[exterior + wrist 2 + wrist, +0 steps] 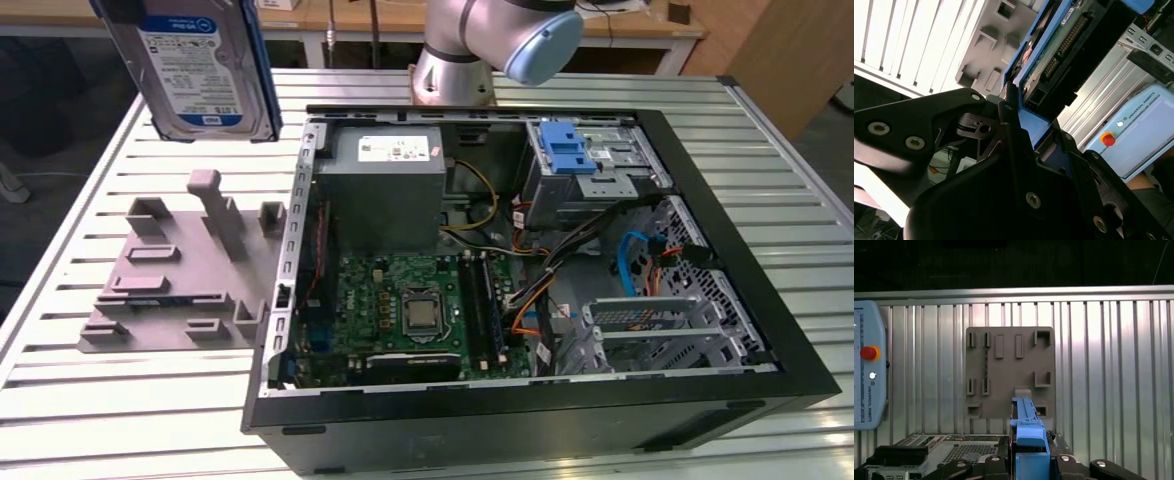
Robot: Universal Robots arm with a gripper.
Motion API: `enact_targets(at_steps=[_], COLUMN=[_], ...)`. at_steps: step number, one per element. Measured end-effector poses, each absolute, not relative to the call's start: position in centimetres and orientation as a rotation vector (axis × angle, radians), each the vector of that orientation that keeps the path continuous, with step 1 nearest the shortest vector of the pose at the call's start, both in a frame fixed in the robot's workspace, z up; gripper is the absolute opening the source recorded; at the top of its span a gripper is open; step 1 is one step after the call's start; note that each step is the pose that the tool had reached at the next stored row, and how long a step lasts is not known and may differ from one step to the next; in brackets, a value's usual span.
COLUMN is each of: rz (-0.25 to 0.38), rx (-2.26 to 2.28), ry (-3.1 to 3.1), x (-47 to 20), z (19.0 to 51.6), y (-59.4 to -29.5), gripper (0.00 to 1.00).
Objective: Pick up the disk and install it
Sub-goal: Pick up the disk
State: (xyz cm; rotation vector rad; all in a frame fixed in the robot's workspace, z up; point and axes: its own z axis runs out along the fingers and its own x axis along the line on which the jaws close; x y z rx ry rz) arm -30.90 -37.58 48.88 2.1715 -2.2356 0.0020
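The disk point(200, 70), a silver hard drive with a white-and-blue label and blue side rails, hangs upright in the air at the exterior view's upper left, above the grey fixture plate point(174, 270). In the second wrist view my gripper point(1026, 107) is shut on the disk point(1064, 40), its black fingers point(1009, 125) clamping the blue rail. In the first wrist view the disk's blue edge point(1026, 420) stands between the fingers of the gripper point(1030, 450), over the fixture plate point(1009, 370).
An open computer case point(747, 300) lies on the slatted metal table point(120, 400), with a motherboard, a grey power supply box point(380, 190) and a drive cage with a blue clip point(574, 150). The arm's base point(454, 70) stands behind the case. A teach pendant point(866, 365) lies beside the plate.
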Motion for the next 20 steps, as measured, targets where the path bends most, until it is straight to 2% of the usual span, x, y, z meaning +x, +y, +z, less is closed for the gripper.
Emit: enact_targets(at_steps=[20], rz=[0.002], rx=[2.172], ry=[-2.236], x=[-27.8], z=[48.9], y=[-39.3], gripper=[0.36])
